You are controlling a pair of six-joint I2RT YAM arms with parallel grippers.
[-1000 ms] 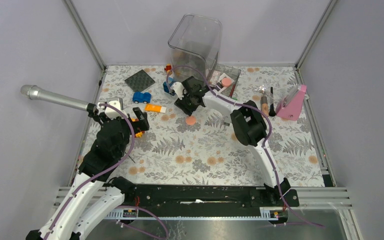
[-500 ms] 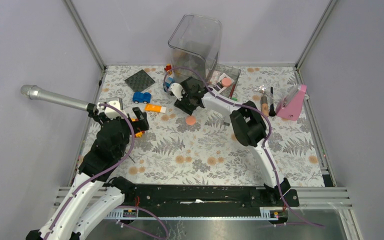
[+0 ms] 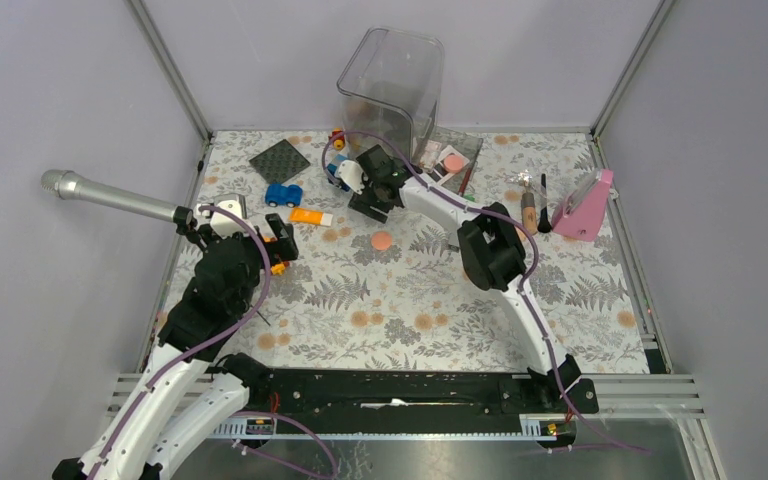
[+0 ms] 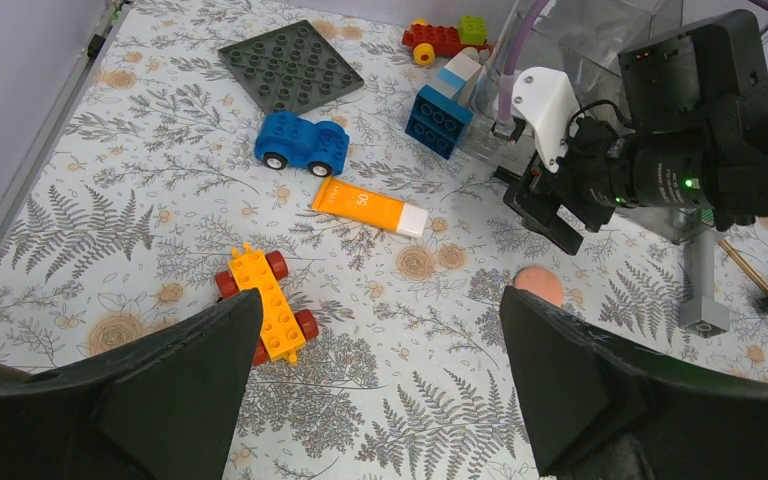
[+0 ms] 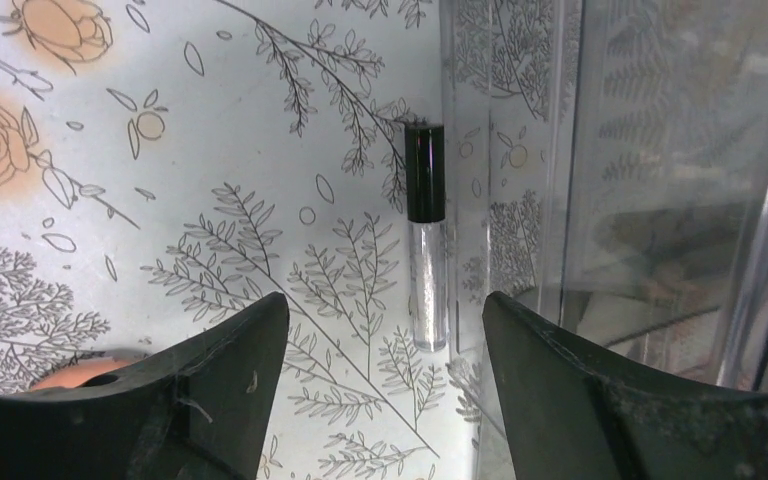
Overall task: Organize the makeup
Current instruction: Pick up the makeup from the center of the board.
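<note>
With the arm bases at 6 o'clock and the middle of the table as the hub, the left gripper is nearest, at 9 o'clock. It hangs with its jaws spread wide and nothing in them. One orange toy car lies just by its left finger. One silver microphone reaches leftward from beside that arm.

At the hub one coral-pink disc lies flat and free on the table. Toward 10 o'clock, going outward, lie:
- one orange tube with a white cap
- one blue toy car
- one grey studded plate

At 12 o'clock the right gripper points down, jaws apart, gripping nothing. One clear lip-gloss tube with a black cap lies on the table below the gap, just beside the wall of the tall clear bin. A second coral-pink disc rests in the low clear tray at 1 o'clock. At 2 o'clock two brushes lie side by side, next to one pink stand.
</note>
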